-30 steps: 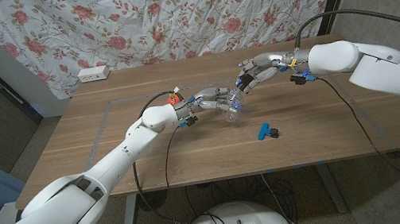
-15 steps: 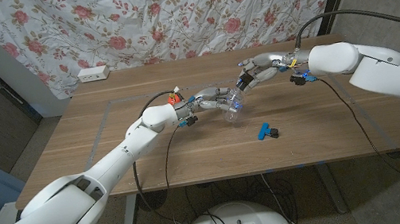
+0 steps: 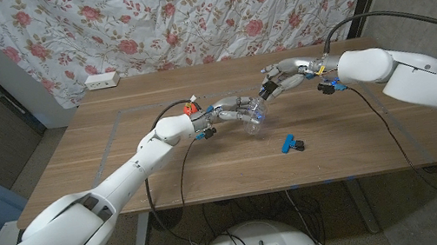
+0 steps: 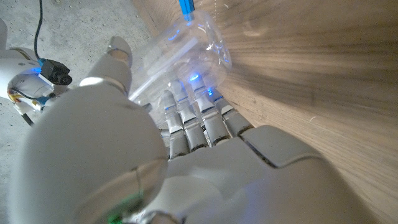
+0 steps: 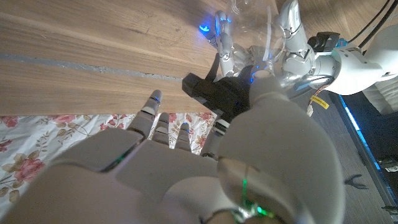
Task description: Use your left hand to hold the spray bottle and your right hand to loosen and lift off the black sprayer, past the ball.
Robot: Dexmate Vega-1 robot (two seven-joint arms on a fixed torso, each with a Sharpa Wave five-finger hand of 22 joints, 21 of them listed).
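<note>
A clear spray bottle (image 3: 255, 118) is tilted over the middle of the table, and my left hand (image 3: 234, 109) grips its body. The fingers (image 4: 194, 118) wrap the clear plastic of the bottle (image 4: 186, 46). My right hand (image 3: 283, 74) reaches in from the far right and closes on the black sprayer (image 3: 265, 91) at the bottle's top. The sprayer (image 5: 214, 93) sits between my right hand's (image 5: 186, 155) fingers and thumb, against the bottle's neck (image 5: 255, 18). Whether the sprayer is still screwed on cannot be told.
A small blue and black clip-like piece (image 3: 291, 143) lies on the table (image 3: 152, 181) nearer the front edge, right of the bottle. A white power strip (image 3: 102, 81) sits at the far left corner. A flowered curtain hangs behind the table.
</note>
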